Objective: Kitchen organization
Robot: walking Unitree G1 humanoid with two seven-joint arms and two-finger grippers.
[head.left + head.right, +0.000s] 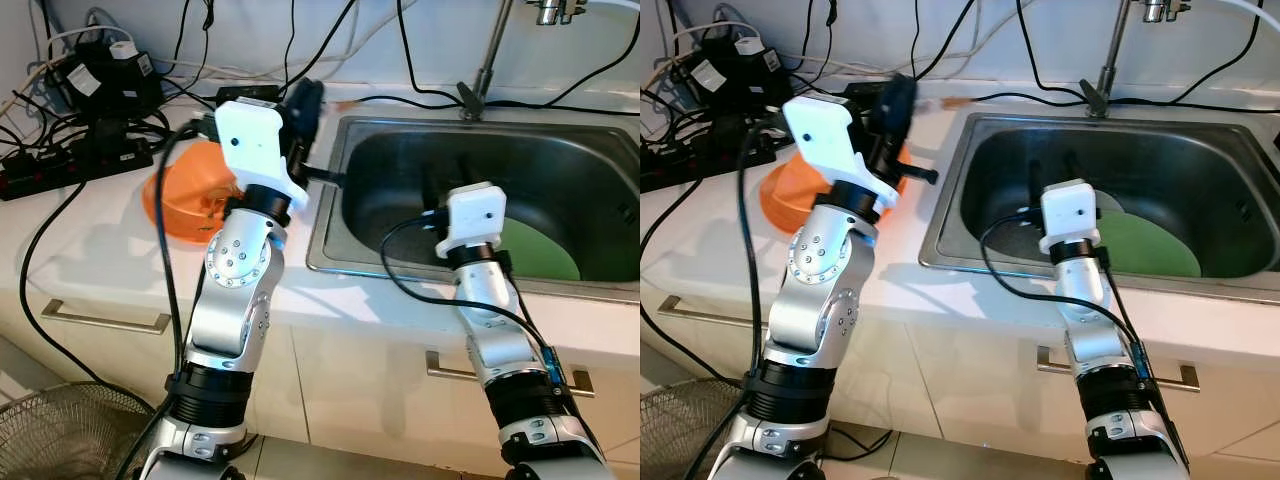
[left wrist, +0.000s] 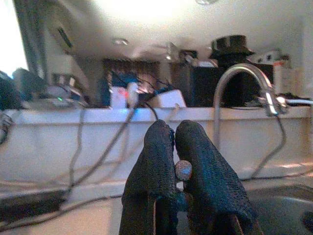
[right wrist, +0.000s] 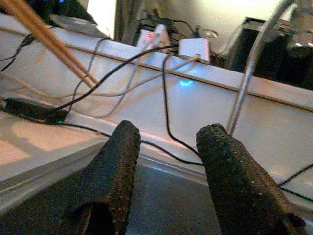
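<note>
Steel sink (image 1: 345,180) is set into the white surface (image 1: 90,250), with a green plate (image 1: 540,250) lying on its bottom toward the right side. Right claw (image 3: 168,161) is held above the basin, fingers apart and empty. Left claw (image 2: 174,156), raised above the sink's left rim near an orange bowl (image 1: 185,200), is pinched around wooden chopsticks (image 3: 44,36).

Orange bowl (image 1: 185,200) on white counter left of sink, partly hidden behind left arm. Green plate (image 1: 1145,245) lies flat in steel sink basin. Wooden chopsticks (image 3: 46,36) raised, tilted.
</note>
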